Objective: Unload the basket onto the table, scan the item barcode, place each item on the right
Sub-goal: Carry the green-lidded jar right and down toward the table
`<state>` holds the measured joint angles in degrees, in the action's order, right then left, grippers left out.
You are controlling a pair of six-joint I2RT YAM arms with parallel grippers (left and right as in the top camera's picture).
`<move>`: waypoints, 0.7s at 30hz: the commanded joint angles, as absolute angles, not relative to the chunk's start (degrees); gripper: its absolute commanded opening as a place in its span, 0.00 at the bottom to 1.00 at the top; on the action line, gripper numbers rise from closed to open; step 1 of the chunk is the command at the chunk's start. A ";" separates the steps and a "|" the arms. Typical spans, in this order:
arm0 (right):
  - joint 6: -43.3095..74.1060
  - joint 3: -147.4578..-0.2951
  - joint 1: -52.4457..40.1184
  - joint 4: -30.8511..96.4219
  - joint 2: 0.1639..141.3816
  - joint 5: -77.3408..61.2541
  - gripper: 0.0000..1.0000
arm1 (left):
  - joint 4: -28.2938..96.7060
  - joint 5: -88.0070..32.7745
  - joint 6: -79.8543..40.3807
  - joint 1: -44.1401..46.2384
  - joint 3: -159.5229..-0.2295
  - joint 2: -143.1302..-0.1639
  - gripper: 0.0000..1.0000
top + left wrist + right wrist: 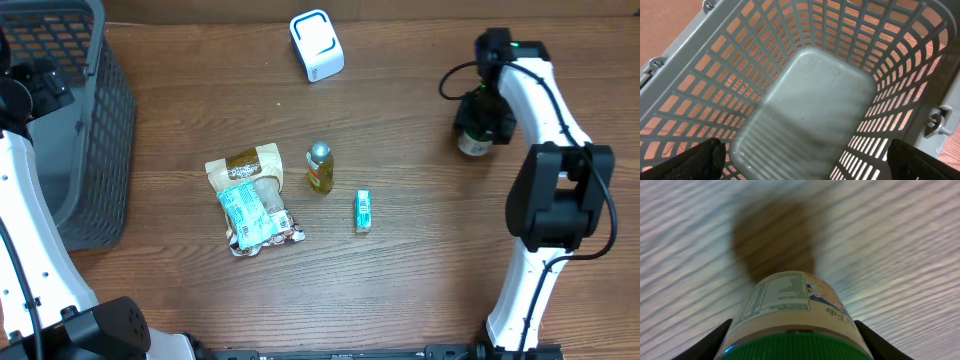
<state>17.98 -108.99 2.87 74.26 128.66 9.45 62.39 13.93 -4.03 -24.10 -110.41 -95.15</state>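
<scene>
A jar with a green lid and a pale printed label [785, 300] sits between the fingers of my right gripper [795, 342], which is shut on it near the lid. From overhead, the jar [474, 146] shows just below the right gripper [482, 118] at the table's right side. The white barcode scanner with blue trim [317, 45] stands at the back centre, well left of the jar. My left gripper [807, 162] hangs open over the inside of the grey basket [810, 95], with nothing between its fingers.
A grey mesh basket [95, 130] fills the left edge of the table. In the middle lie a snack bag [252, 200], a small yellow bottle [319, 167] and a small green box [363, 211].
</scene>
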 commanded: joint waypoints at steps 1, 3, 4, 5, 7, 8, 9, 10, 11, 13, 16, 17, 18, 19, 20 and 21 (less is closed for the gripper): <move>18.06 -106.72 4.49 73.56 126.17 10.26 0.24 | 62.37 13.50 -2.96 -23.97 -111.24 -95.13 1.00; 18.04 -105.60 4.93 73.14 126.17 10.26 0.25 | 62.37 13.47 -2.96 -23.97 -111.24 -95.13 0.99; 18.04 -104.92 5.08 73.17 126.17 10.28 0.28 | 62.37 13.47 -2.94 -23.97 -111.24 -95.13 0.99; 18.04 -104.51 5.13 73.19 126.17 10.28 0.29 | 62.37 13.47 -2.96 -23.99 -111.24 -95.13 1.00; 18.04 -103.83 5.13 73.17 126.17 10.28 0.29 | 62.37 13.47 -2.96 -23.97 -111.24 -95.13 0.99; 18.04 -103.59 5.13 73.19 126.17 10.28 0.37 | 62.37 13.50 -2.96 -23.97 -111.24 -95.13 1.00; 18.04 -103.39 5.13 73.23 126.17 10.26 0.47 | 62.37 13.47 -2.96 -23.97 -111.24 -95.13 1.00; 18.04 -103.37 5.13 73.36 126.17 10.28 0.53 | 62.37 13.47 -2.96 -23.97 -111.24 -95.13 0.99; 18.04 -103.33 5.13 73.38 126.17 10.26 0.53 | 62.37 13.47 -2.96 -23.97 -111.24 -95.13 0.99; 18.04 -103.33 5.13 73.36 126.17 10.26 0.53 | 62.37 13.50 -2.96 -23.99 -111.24 -95.13 1.00; 18.04 -103.33 5.13 73.43 126.17 10.24 0.57 | 62.37 13.50 -2.94 -23.99 -111.24 -95.13 0.99; 18.04 -103.33 5.13 73.65 126.17 10.22 0.58 | 62.37 13.50 -2.96 -23.99 -111.24 -95.13 1.00; 18.02 -103.33 5.06 74.00 126.17 10.20 0.58 | 62.37 13.50 -2.96 -23.97 -111.24 -95.13 0.99; 18.02 -103.33 4.99 74.52 126.17 9.96 0.58 | 62.37 13.47 -2.96 -23.97 -111.24 -95.13 0.99; 18.00 -103.33 4.99 75.26 126.17 9.04 0.59 | 62.37 13.50 -2.96 -23.97 -111.24 -95.13 1.00; 17.96 -103.33 4.99 76.09 126.17 7.75 0.58 | 62.37 13.47 -2.96 -23.97 -111.24 -95.13 0.99</move>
<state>17.96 -104.07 5.21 74.76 128.62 9.32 62.39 13.91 -4.03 -24.10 -110.41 -95.15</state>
